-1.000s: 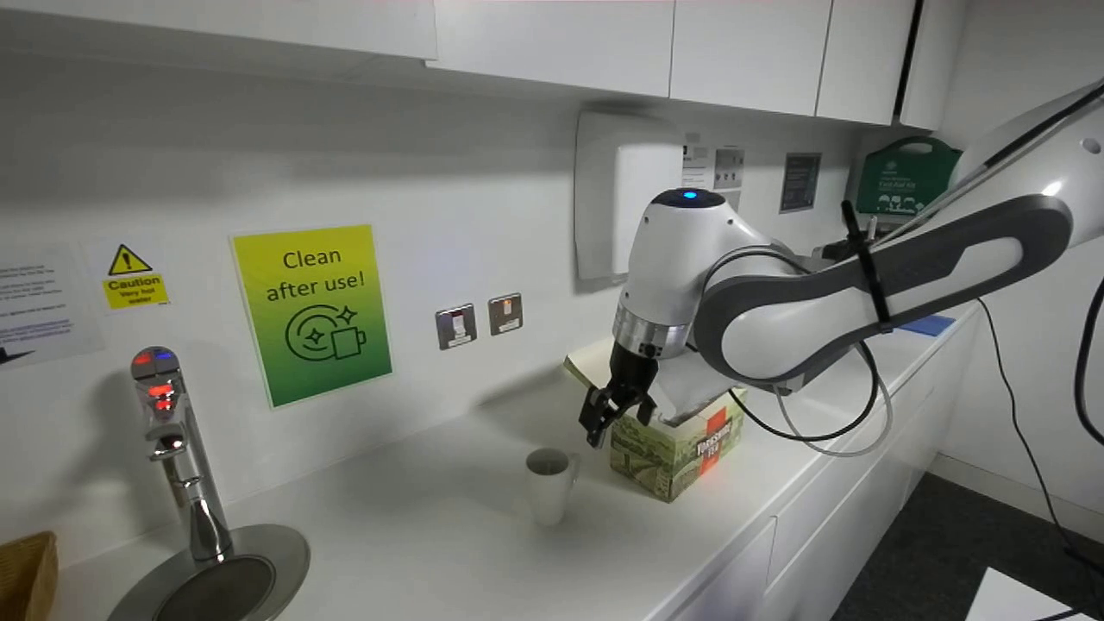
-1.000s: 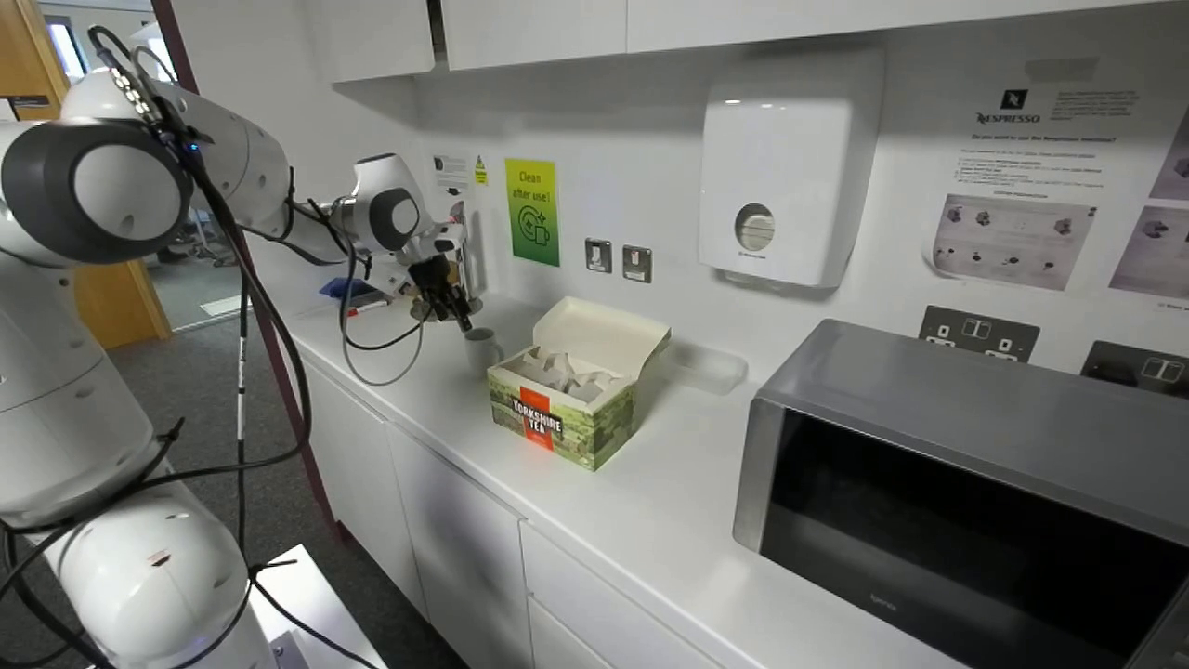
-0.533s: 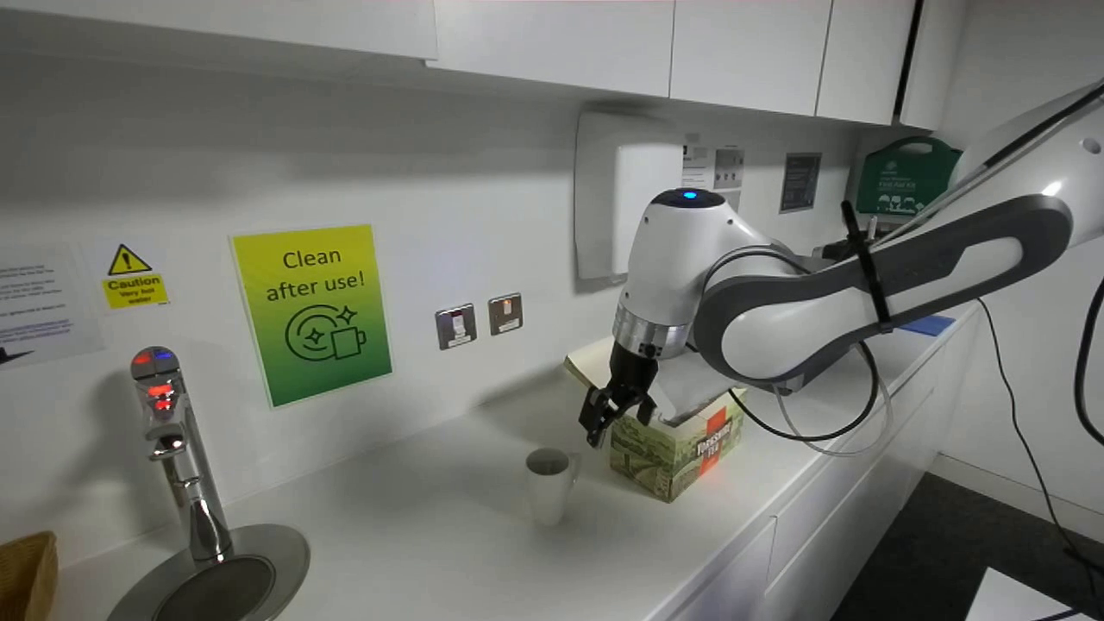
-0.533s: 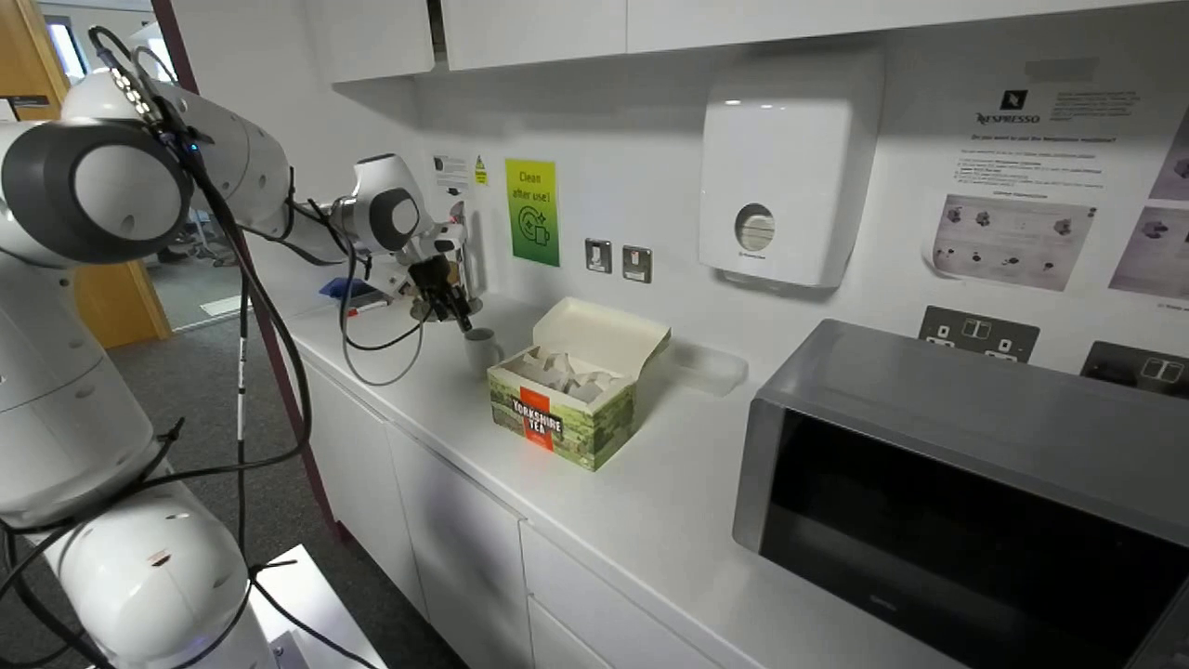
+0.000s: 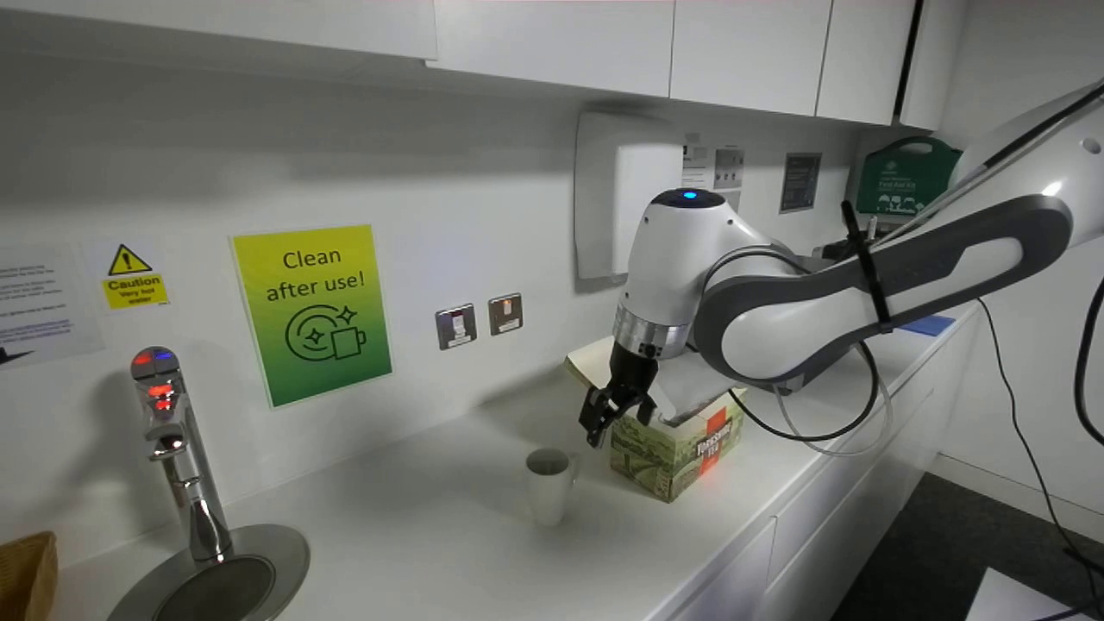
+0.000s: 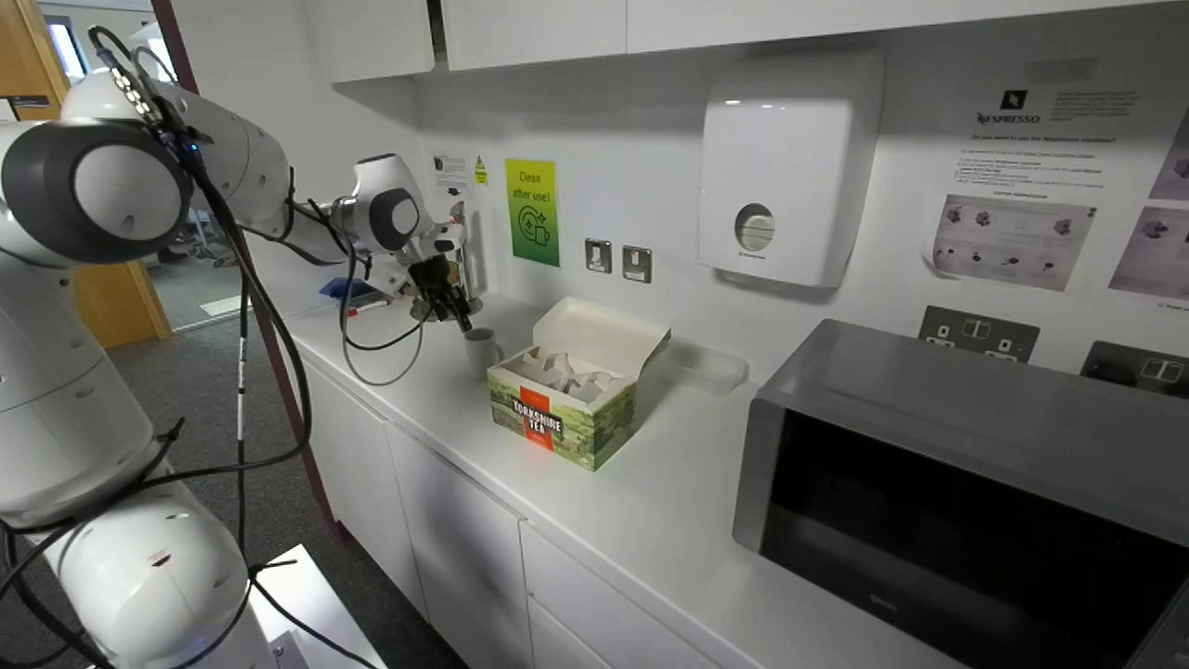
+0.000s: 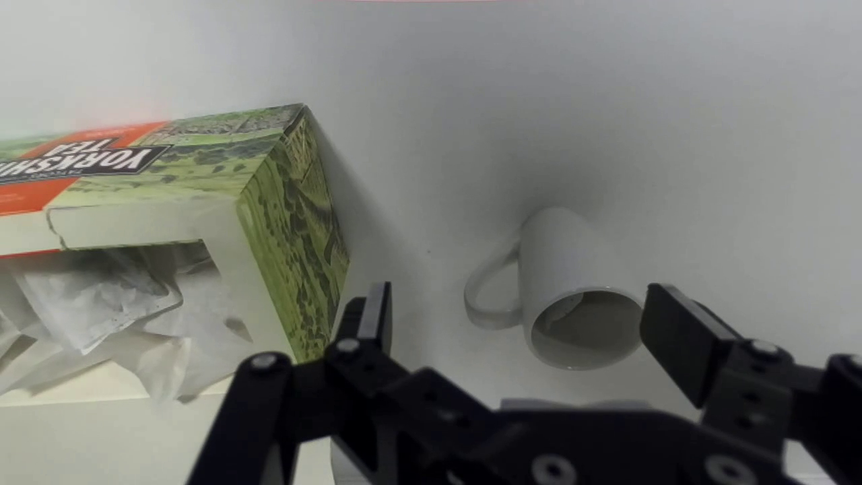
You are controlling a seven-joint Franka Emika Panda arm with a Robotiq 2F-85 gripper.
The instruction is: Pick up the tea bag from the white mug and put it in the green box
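wht mug [image 7: 566, 263] upright, grn box [image 6: 571, 432] open

The arm [image 5: 811, 323] points its parted jaws downward.

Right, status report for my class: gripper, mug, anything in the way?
Gripper open, holding nothing. White mug upright, likely tea bag inside. Green box open beside mug, possible snag.

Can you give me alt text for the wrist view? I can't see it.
An open gripper frames a white mug on a pale counter; something light inside the mug may be the tea bag. At left is the green box, open, with white packets showing; the mug's handle is on the side toward it.
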